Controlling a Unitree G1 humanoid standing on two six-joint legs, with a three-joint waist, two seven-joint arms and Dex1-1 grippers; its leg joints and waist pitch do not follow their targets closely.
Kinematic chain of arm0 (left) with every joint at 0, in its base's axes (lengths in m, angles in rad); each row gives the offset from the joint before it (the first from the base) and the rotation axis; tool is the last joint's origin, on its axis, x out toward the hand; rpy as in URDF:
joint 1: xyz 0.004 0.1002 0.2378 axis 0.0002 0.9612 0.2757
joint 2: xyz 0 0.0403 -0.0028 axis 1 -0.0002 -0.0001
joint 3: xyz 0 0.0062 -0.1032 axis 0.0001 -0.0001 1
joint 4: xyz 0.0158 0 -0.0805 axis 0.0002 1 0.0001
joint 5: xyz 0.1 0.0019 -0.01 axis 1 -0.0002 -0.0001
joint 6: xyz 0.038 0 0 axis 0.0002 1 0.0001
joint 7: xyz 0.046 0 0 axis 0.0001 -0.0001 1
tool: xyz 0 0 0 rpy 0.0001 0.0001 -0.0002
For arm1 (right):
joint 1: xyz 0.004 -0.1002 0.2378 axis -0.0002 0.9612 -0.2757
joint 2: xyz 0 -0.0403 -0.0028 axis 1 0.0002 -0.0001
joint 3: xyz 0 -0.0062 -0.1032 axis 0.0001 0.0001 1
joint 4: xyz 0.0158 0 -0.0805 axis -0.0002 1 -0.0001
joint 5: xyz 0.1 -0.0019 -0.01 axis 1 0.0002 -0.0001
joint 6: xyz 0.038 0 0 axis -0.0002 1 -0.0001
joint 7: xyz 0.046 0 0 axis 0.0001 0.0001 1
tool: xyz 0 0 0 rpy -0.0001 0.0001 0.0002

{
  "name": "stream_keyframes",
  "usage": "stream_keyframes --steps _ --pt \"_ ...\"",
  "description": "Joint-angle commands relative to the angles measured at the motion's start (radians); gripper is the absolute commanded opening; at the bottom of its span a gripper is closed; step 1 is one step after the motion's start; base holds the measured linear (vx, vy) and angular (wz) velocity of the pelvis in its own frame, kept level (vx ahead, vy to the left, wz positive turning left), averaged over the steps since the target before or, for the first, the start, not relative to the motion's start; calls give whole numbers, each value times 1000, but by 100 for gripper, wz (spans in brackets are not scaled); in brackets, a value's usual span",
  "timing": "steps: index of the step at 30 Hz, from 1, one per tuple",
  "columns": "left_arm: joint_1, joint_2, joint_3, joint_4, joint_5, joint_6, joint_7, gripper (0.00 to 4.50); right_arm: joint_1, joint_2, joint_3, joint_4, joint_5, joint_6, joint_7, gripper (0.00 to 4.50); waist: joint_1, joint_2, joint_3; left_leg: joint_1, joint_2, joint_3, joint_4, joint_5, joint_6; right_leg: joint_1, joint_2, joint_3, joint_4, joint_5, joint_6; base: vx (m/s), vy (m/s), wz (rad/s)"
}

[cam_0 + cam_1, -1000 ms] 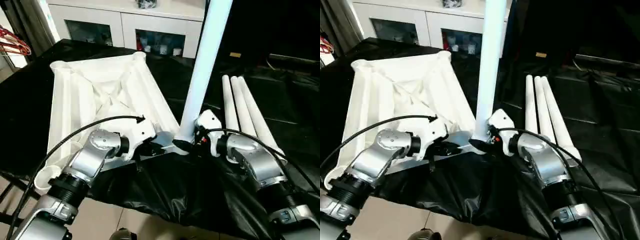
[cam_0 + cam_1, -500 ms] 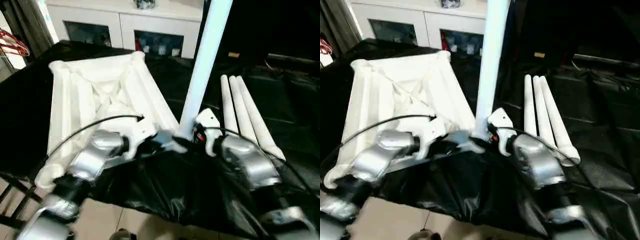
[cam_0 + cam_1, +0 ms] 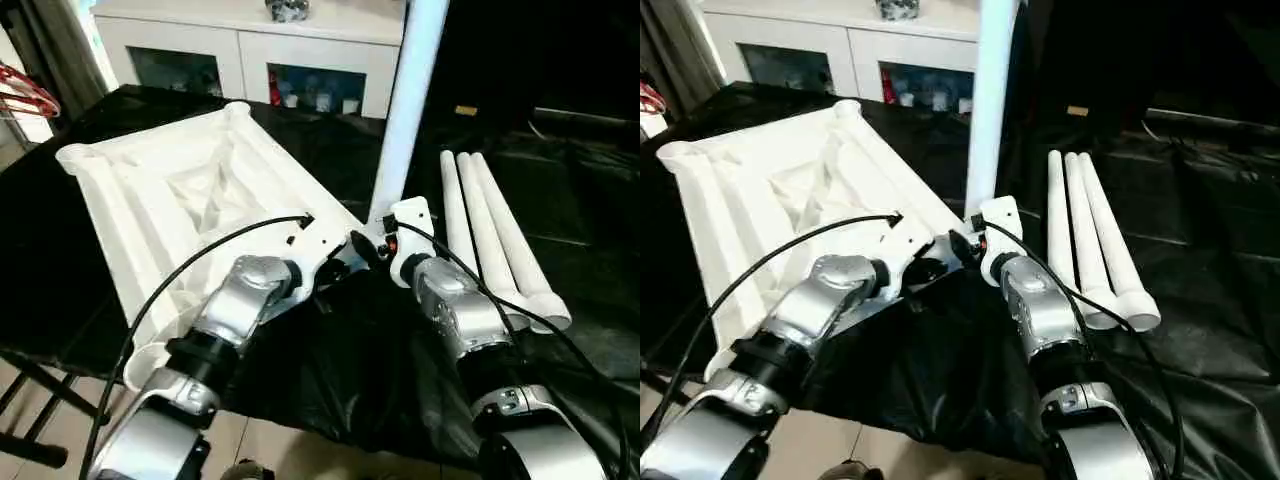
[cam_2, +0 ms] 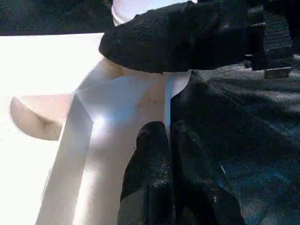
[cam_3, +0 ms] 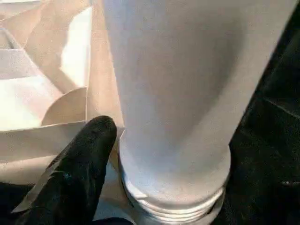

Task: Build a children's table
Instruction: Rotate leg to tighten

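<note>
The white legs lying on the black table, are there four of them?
No, three loose legs lie side by side on the black cover, while a fourth leg stands upright at the tabletop corner.

No readable text, label, brand, number or sign appears on anything in these views.

silver forearms point(image 3: 240, 300), black cables point(image 3: 170, 285), black fingers point(image 4: 154, 154).

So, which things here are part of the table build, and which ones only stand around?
Part of the job:
- tabletop, underside up
- upright leg at its corner socket
- three spare legs lying side by side

Just around:
- white cabinet
- black-covered work table
</note>
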Motion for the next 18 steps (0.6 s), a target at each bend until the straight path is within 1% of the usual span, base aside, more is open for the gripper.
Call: stream_keyframes --steps 1,3,4,6,9,11,12,14,15,18 --pt "-1 -11 -18 -74 -40 -59 -57 0 -4 12 75 8 1 -4 89 385 -1 -1 -86 17 58 -25 -68 -144 40 54 -102 56 -76 -190 -193 0 0 0" --pt "15 19 -23 -100 -50 -72 -105 0 6 -25 89 -11 -6 -13 146 385 -2 -3 -87 16 58 -25 -67 -140 45 56 -103 55 -75 -185 -196 0 0 0" --pt "24 36 -26 -113 -54 -81 -131 0 15 -48 99 -28 -6 -14 185 385 -2 -1 -86 17 59 -24 -66 -137 50 54 -103 56 -75 -182 -200 0 0 0" --pt "41 68 -27 -141 -69 -90 -188 0 35 -99 120 -65 -3 -17 273 385 1 0 -86 18 60 -23 -66 -134 55 54 -100 56 -75 -175 -203 0 0 0" --pt "53 101 -29 -164 -79 -112 -241 0 58 -149 131 -110 10 -19 358 385 5 0 -86 19 62 -23 -66 -136 58 53 -100 57 -72 -169 -204 0 0 0" --pt "56 108 -29 -169 -83 -117 -254 0 63 -159 132 -119 12 -20 376 385 5 1 -86 19 63 -24 -67 -139 56 53 -100 56 -72 -169 -210 0 0 0" --pt "61 122 -31 -180 -87 -122 -276 0 71 -177 134 -138 22 -17 410 385 5 3 -85 21 63 -23 -67 -153 53 51 -100 56 -75 -183 -211 0 0 0" --pt "76 160 -36 -205 -96 -130 -332 0 96 -222 138 -191 51 -6 490 385 8 2 -85 23 64 -23 -68 -169 49 53 -100 57 -76 -196 -205 0 0 0" --pt "85 182 -38 -219 -104 -133 -368 0 113 -247 146 -228 71 6 541 385 9 2 -85 22 66 -25 -69 -169 49 54 -101 57 -74 -193 -203 0 0 0" --pt "97 210 -43 -236 -110 -135 -413 0 137 -279 170 -275 87 20 611 385 10 1 -83 20 64 -23 -69 -167 57 52 -99 57 -75 -202 -201 0 0 0"
